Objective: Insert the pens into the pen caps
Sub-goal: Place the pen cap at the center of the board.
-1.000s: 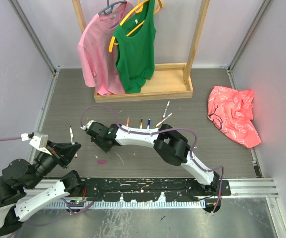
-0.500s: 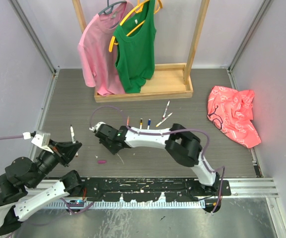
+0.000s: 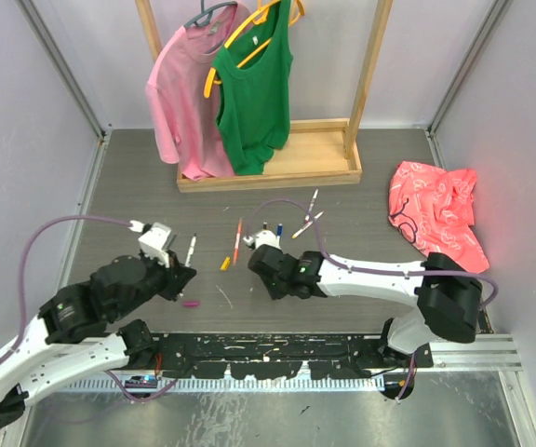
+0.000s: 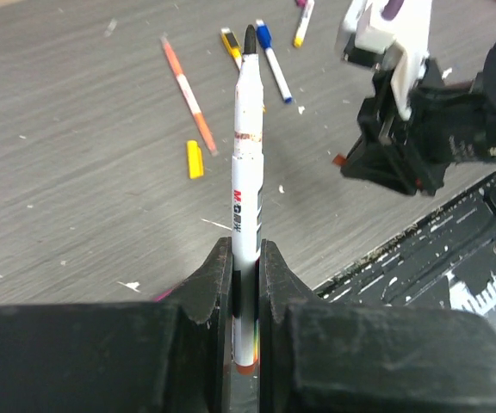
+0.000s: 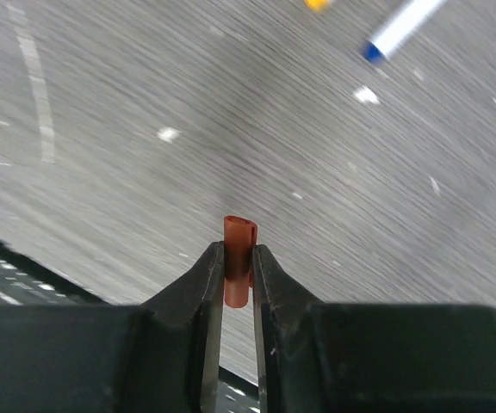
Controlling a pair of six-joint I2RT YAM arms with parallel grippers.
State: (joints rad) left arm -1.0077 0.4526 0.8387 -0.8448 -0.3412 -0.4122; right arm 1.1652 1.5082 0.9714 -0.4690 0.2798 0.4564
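Note:
My left gripper (image 4: 246, 258) is shut on a white-barrelled pen (image 4: 246, 146) that stands straight out from the jaws, black tip away and orange end between the pads. In the top view this gripper (image 3: 182, 275) sits left of centre with the pen (image 3: 191, 250) pointing away. My right gripper (image 5: 238, 251) is shut on a short reddish-brown pen cap (image 5: 239, 228), open end outward. It (image 3: 261, 268) hovers a little to the right of the left one. Loose on the floor lie an orange pen (image 3: 238, 240), a yellow cap (image 3: 224, 264), a magenta cap (image 3: 190, 303) and several more pens (image 3: 307, 223).
A wooden clothes rack (image 3: 277, 172) with a pink shirt (image 3: 184, 93) and a green top (image 3: 254, 93) stands at the back. A red cloth (image 3: 440, 214) lies crumpled at the right. A black rail (image 3: 277, 349) runs along the near edge.
The left arm has swung right toward the middle with its pen. The right gripper has drawn back to the right from the left side, uncovering the orange pen and the yellow cap.

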